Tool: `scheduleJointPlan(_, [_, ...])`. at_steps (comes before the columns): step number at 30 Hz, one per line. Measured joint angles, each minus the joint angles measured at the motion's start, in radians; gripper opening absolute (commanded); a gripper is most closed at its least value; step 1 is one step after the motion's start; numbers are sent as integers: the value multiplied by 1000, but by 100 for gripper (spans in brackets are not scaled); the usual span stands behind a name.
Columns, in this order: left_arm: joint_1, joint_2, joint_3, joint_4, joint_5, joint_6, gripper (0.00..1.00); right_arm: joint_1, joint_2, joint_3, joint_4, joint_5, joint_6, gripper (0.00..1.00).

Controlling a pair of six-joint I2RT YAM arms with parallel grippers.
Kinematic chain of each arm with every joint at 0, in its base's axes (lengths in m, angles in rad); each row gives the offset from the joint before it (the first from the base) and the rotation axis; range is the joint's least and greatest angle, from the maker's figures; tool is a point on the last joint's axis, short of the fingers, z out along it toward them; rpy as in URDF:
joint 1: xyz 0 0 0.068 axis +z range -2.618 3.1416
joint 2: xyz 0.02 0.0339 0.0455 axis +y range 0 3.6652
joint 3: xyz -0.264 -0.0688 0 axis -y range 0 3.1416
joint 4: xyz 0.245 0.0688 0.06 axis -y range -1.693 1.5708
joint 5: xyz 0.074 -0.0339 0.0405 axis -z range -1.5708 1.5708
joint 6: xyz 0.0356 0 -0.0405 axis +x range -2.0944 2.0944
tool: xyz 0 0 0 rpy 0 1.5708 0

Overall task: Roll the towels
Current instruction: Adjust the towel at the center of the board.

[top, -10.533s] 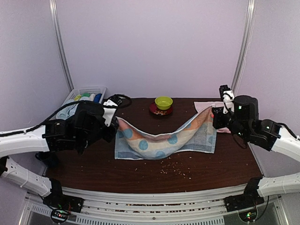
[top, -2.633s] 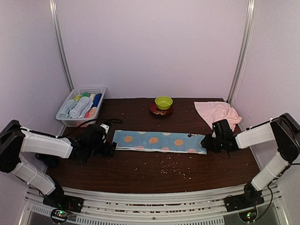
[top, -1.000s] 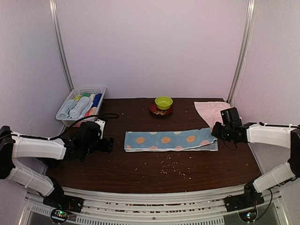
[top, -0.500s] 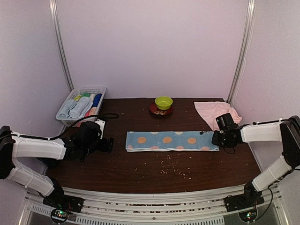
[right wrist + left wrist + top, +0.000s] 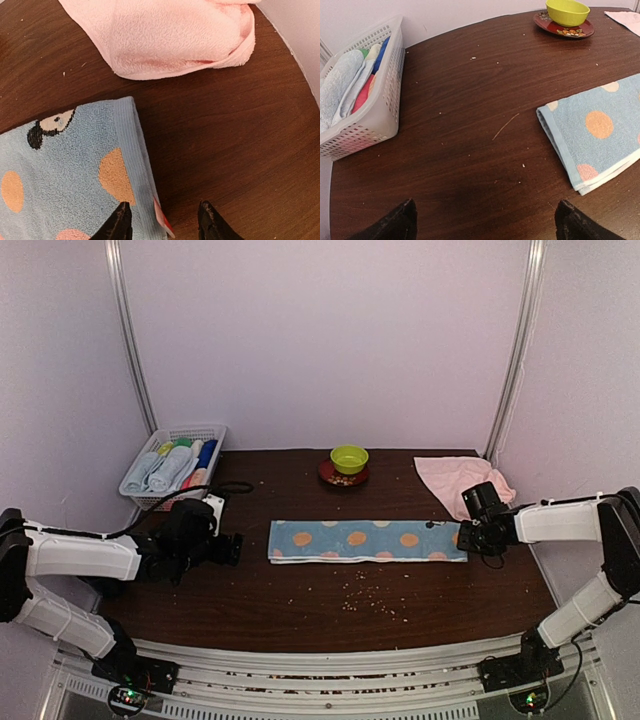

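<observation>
Dark brown wood of the bench [image 5: 330, 605] carries the blue towel [image 5: 367, 540] with orange dots, folded into a narrow strip whose long axis runs from left to right, between the two arms. At its right short end is the right hand [image 5: 164, 225]: its two fingers stand apart, one over the towel's edge and one over bare wood, and they grip nothing. The left hand [image 5: 232, 548] is spread wide and empty; it faces the left short end, with bare wood between them. The pink towel [image 5: 462, 480] lies crumpled at the far right corner. I judge that the roll must travel along the strip from a short end, and the right hand is nearer
</observation>
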Motion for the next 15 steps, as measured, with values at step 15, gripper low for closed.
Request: scheduleJointPlan(15, [-3, -3, 0, 0, 1, 0, 98, -43, -39, -107, 39, -206, 50, 37])
